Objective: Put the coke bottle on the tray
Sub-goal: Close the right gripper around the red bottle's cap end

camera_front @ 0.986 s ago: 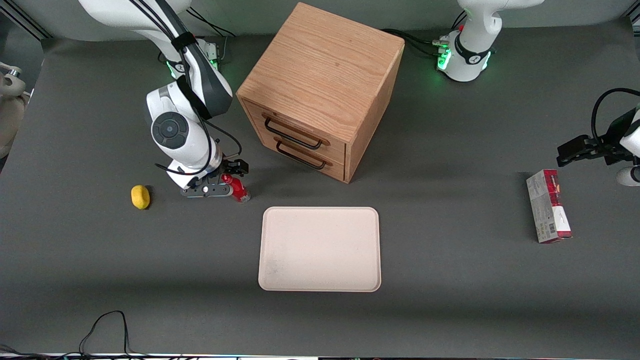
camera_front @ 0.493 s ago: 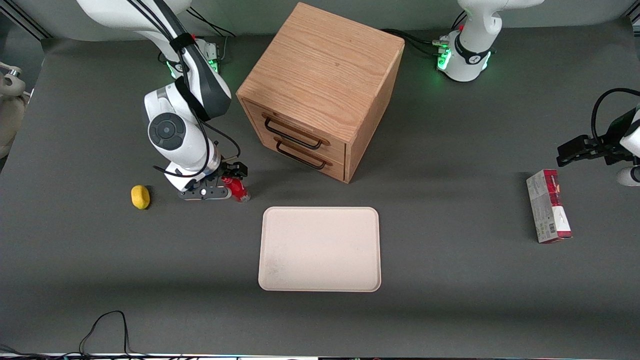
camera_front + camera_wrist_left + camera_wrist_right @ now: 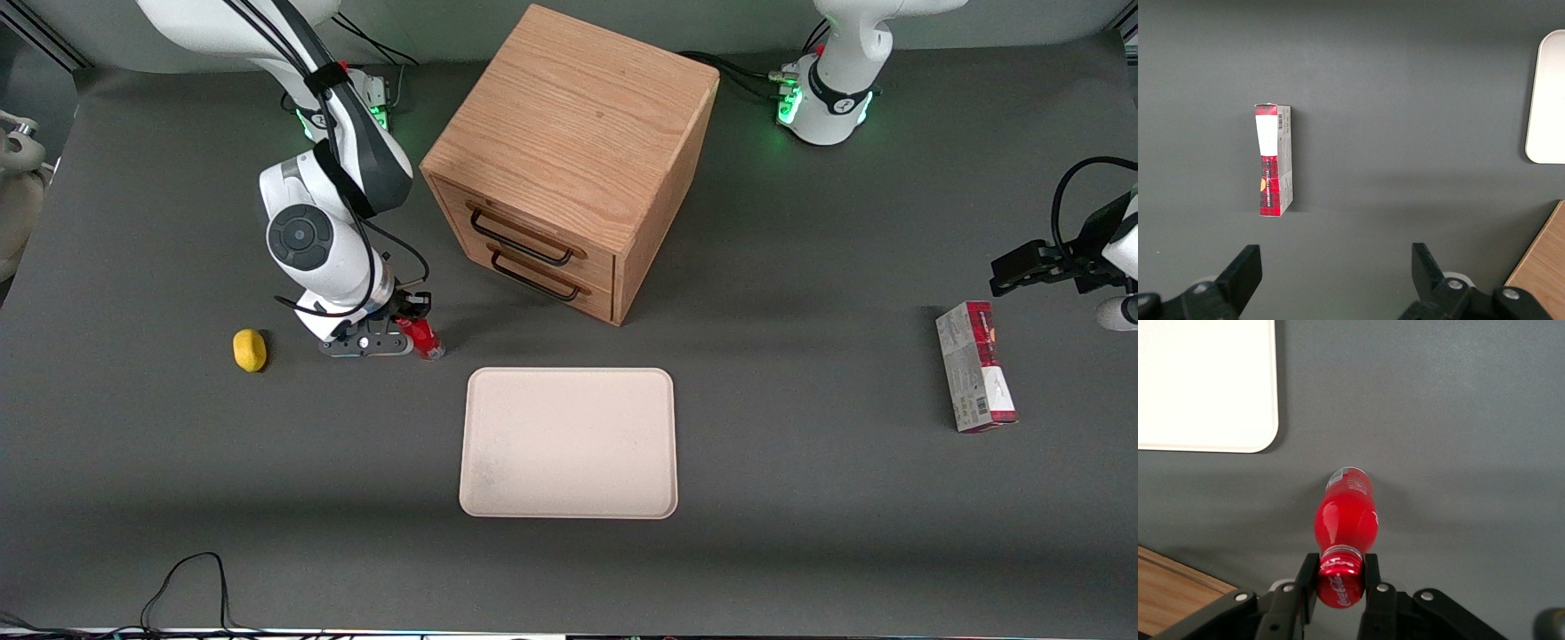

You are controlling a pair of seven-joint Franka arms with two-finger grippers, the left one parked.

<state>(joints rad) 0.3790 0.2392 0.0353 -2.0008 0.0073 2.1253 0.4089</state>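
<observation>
Tool (image 3: 1340, 577) fingers tight on glossy red coke bottle (image 3: 1345, 520) cap.

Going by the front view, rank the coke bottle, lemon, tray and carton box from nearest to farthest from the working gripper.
The gripper is shut on the coke bottle's cap, well above the table.
1. Coke bottle, held in the gripper.
2. Tray, nearer the front camera; lemon, toward the working arm's end. Too close to call.
3. Carton box, at the parked arm's end.
</observation>
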